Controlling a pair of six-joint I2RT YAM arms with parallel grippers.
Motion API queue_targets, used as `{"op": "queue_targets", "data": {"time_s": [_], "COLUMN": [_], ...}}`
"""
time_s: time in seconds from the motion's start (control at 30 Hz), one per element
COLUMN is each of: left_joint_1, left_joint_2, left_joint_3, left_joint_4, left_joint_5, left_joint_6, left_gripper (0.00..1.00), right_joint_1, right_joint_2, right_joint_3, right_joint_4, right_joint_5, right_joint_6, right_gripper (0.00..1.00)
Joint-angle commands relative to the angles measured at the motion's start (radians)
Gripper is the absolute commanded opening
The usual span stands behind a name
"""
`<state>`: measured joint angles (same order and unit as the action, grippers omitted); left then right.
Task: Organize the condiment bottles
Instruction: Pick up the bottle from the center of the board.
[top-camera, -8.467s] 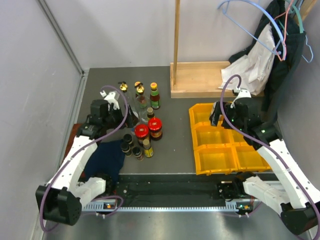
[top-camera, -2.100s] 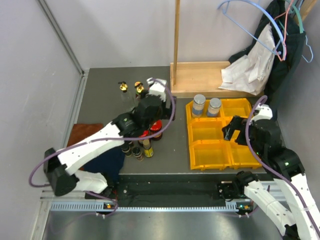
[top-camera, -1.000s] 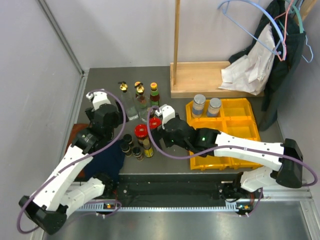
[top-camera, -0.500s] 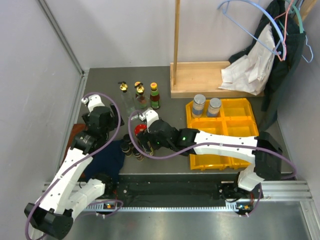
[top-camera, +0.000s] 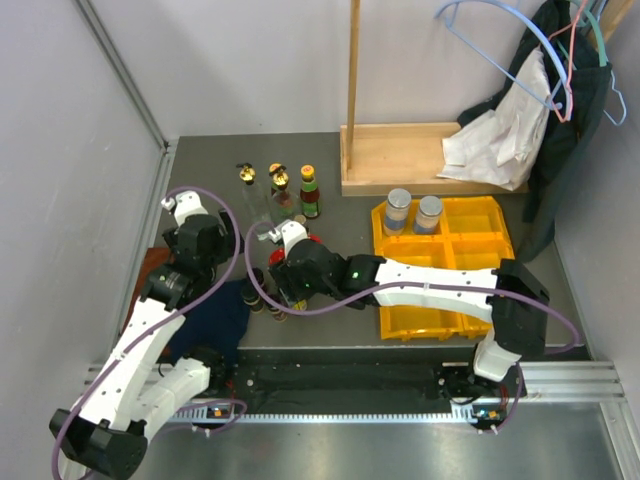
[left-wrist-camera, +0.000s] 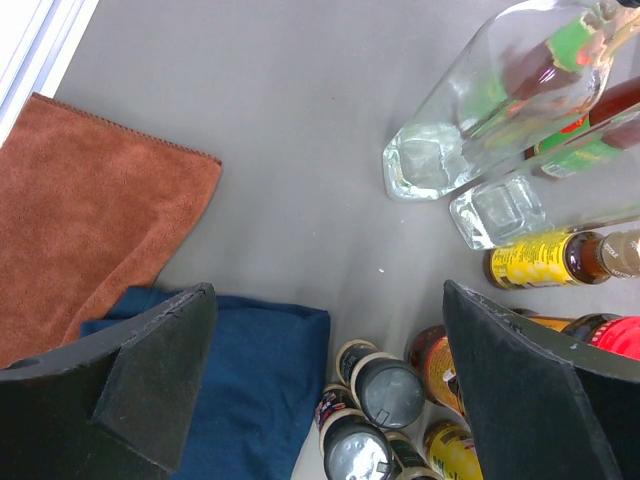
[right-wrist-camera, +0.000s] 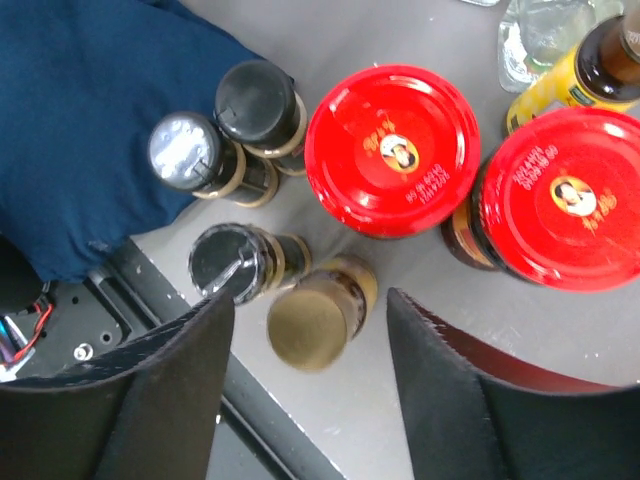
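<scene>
Two robot arms work over a grey table, seen from above. At the far left, around 9 o'clock, a brown cloth lies with a blue cloth against it on the 6 o'clock side. The left gripper hovers over bare table beside the cloths, fingers spread wide and holding nothing.

Toward the centre stand most of the condiment bottles. Tall clear bottles are at the back toward 12 o'clock, two red-lidded jars sit in the middle, and small dark bottles crowd the 6 o'clock edge of the table.

The right arm reaches across from 4 o'clock, and the right gripper points down over the small bottles. Its fingers are partway apart and straddle a gold-capped bottle, with a gap on each side, so nothing is pinched. A black-lidded bottle stands close to the finger on the 9 o'clock side.

At the right, near 3 o'clock, a yellow bin holds two silver-lidded jars in its 11 o'clock compartment.

The step in hand appears to be picking one small bottle out of the cluster. The next move probably calls for closing on the gold-capped bottle alone, keeping clear of its black-lidded neighbour. It would then need lifting straight up past the red lids and carrying toward the bin.
</scene>
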<state>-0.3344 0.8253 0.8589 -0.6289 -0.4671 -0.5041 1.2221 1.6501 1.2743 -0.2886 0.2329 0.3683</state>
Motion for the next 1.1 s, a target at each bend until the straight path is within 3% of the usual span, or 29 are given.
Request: {"op": "queue_targets", "data": {"time_s": [0.0,0.07,0.23,0.43,0.8,1.07], "left_joint_1": [0.006,0.009,0.011,0.011,0.011,0.012], "left_joint_2": [-0.028,-0.031,-0.037,-0.041,-0.048,-0.058], "left_joint_3": [-0.011,-0.014,-0.020,-0.026,-0.021,-0.011], "left_joint_4": [0.031,0.028,0.026,0.024,0.023,0.021], "left_joint_5": [-0.001,-0.002,-0.002,0.005,0.002,0.015], "left_joint_6": [-0.002,0.001,0.004,0.003,0.013,0.029], "left_gripper": [0.99,0.99,0.99,0.99,0.99,0.99], "right_joint_1": [0.017,0.017,0.017,0.017,0.027,0.025], "right_joint_2": [0.052,0.065,0.073,0.063,-0.050,-0.226], "right_joint_3": [0.088,0.106,0.120,0.122,0.122,0.085], "right_joint_4": [-0.040,-0.066,-0.109,-0.165,-0.207,-0.277], "right_joint_5": [0.031,0.040,0.065,0.102,0.183,0.361], "right_joint_6": [0.015,0.026,0.052,0.072,0.077,0.075], "right_gripper": [0.57,0.48,0.38,0.01,0.00,0.00]}}
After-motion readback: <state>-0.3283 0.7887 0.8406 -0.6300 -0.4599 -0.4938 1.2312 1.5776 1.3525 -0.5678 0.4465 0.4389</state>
